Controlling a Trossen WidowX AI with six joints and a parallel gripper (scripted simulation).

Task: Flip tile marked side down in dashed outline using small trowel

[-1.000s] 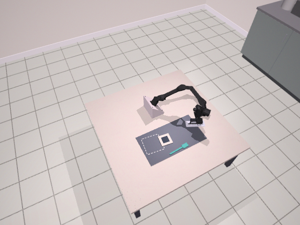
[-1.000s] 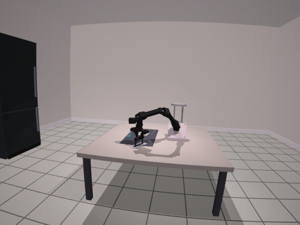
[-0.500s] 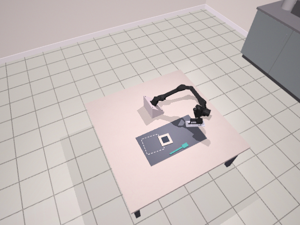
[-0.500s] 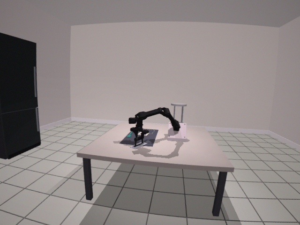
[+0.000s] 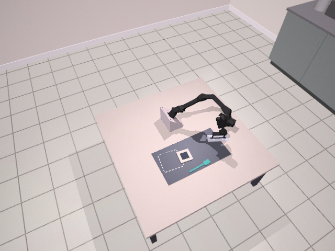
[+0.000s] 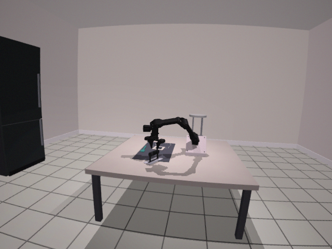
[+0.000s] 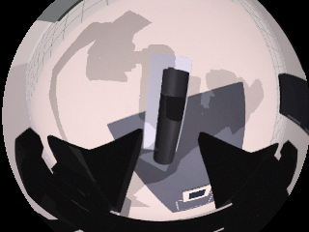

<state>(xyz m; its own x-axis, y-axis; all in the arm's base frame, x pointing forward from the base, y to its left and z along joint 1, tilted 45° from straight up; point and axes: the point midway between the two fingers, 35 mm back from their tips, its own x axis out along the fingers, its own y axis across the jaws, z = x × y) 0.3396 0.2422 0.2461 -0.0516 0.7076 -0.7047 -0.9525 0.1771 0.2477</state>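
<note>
The tile (image 5: 185,156) (image 6: 160,147) (image 7: 196,195) is white-rimmed with its dark marked square facing up. It lies on the dark mat (image 5: 172,177) (image 6: 139,156) (image 7: 222,112), touching the right side of the dashed outline (image 5: 162,164). A small teal trowel (image 5: 200,165) (image 6: 144,148) lies flat on the mat to the tile's right. A second tool with a dark bar handle on a pale blade (image 5: 218,138) (image 6: 152,156) (image 7: 169,112) rests at the mat's far right corner. My gripper (image 5: 221,132) (image 6: 156,141) (image 7: 169,158) hangs just above that handle, open, holding nothing.
The arm's pale wedge base (image 5: 169,121) (image 6: 199,146) stands behind the mat on the table (image 5: 135,140) (image 6: 214,166). A black fridge (image 6: 18,107), a stool (image 6: 197,123) and a grey cabinet (image 5: 305,54) stand away from the table.
</note>
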